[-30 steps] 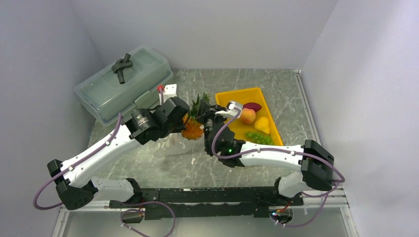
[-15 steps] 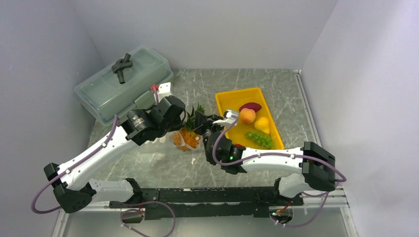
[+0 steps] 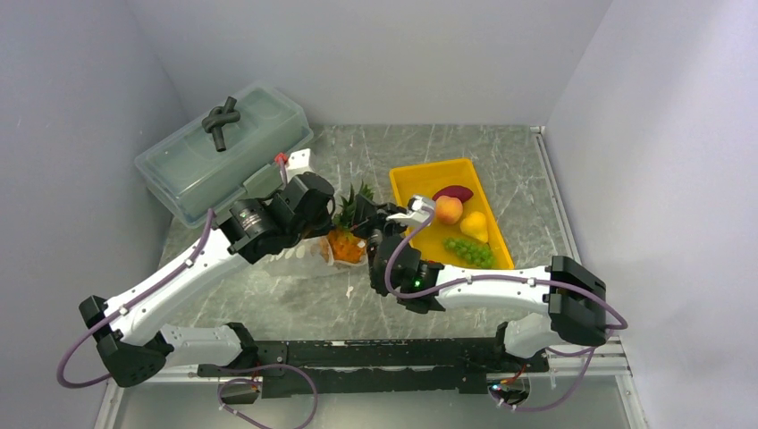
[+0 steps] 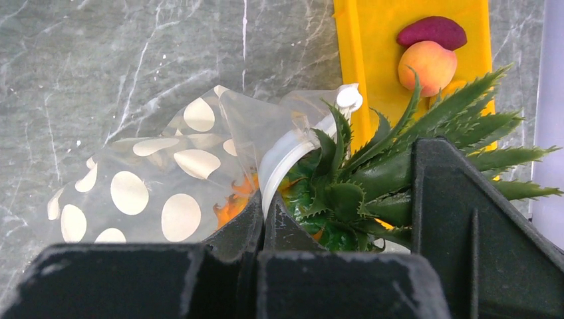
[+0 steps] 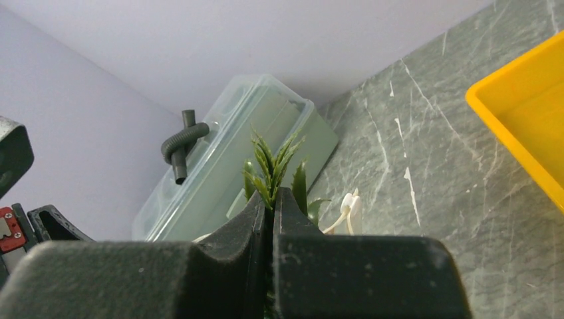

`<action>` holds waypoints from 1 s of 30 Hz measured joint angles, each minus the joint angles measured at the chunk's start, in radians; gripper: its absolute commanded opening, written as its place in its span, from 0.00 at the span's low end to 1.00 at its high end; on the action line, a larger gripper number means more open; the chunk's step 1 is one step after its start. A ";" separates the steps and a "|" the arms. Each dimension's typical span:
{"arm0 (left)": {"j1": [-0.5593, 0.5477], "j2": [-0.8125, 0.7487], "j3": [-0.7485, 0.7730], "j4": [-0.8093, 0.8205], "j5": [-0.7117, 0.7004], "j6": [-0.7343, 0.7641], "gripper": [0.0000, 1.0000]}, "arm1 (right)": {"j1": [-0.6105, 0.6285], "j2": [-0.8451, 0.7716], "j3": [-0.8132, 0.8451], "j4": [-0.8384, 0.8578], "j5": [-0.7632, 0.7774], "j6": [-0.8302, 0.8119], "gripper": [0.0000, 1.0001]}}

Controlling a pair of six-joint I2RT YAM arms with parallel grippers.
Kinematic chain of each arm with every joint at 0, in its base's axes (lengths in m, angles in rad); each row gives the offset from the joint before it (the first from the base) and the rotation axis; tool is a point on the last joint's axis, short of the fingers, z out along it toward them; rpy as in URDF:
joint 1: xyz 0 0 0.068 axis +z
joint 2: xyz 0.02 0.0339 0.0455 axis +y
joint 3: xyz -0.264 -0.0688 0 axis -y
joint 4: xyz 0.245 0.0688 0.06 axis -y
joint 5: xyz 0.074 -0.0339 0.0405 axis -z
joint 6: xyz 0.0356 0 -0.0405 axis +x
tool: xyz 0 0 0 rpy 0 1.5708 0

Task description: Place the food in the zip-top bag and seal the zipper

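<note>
L claw (image 4: 263, 205) pinches bag (image 4: 149, 183); R claw (image 5: 271, 199) grips pineapple (image 5: 273, 163).

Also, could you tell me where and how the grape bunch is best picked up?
Probably across its narrow middle, coming straight down: the grape bunch lies flat and stretched out in the yellow tray, with some bare floor along both long sides.

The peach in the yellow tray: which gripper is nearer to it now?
Right. The right gripper, shut on the crown of the pineapple, is just left of the tray holding the peach. The left gripper is farther left, shut on the mouth of the zip-top bag.
</note>
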 measured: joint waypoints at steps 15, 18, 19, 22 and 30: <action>0.010 -0.093 -0.052 0.019 -0.002 -0.028 0.00 | -0.002 0.023 0.048 -0.107 -0.029 0.108 0.21; 0.010 -0.105 -0.058 0.016 -0.002 -0.034 0.00 | -0.002 0.023 0.040 -0.107 -0.042 0.109 0.26; 0.010 -0.108 -0.058 0.016 -0.002 -0.035 0.00 | -0.002 0.023 0.037 -0.106 -0.047 0.109 0.29; 0.010 -0.119 -0.059 0.013 -0.002 -0.038 0.00 | -0.003 0.023 0.029 -0.098 -0.063 0.100 0.38; 0.011 -0.142 -0.061 0.009 -0.002 -0.037 0.00 | -0.003 -0.007 0.027 -0.064 -0.127 -0.006 0.43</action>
